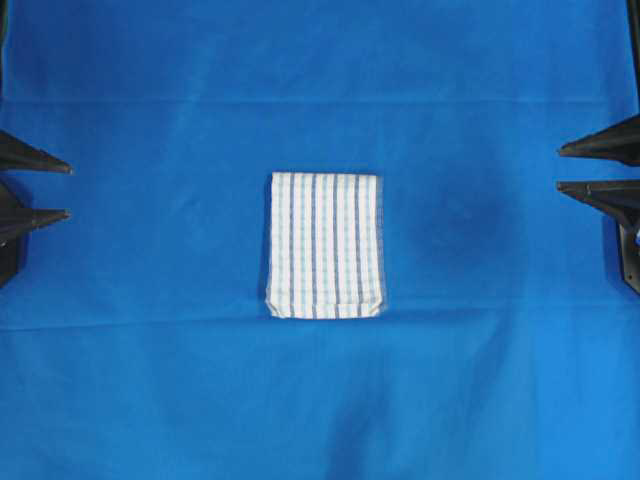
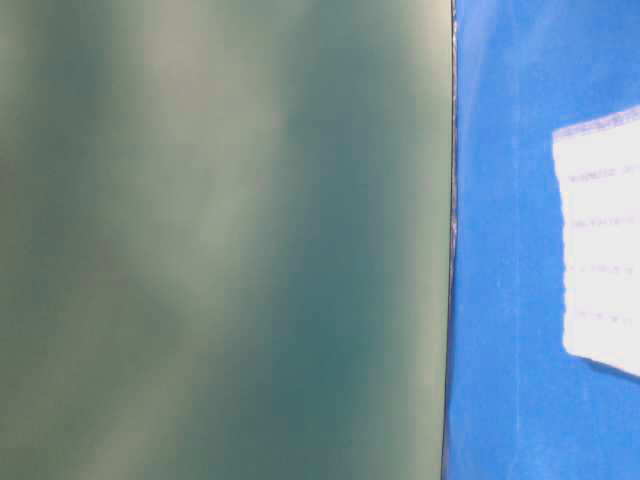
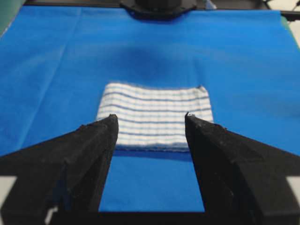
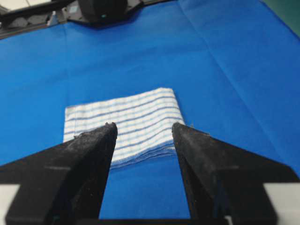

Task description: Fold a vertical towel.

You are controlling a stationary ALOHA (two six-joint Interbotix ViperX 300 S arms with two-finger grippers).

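At the middle of the tabletop, on a smooth bright-blue cloth (image 1: pixel 150 380) with faint creases, lies the towel (image 1: pixel 324 245), folded into a compact upright rectangle. Its white woven fabric carries thin dark-blue and light-blue stripes with faint cross lines, and its layered edges show along one side. Well apart from it, the left gripper (image 1: pixel 68 190) and the right gripper (image 1: pixel 560 168) sit at opposite edges, their black pointed jaws spread and holding nothing.

Towel (image 1: pixel 325 245) woven cloth; table cover (image 1: pixel 150 350) smooth matt cloth.
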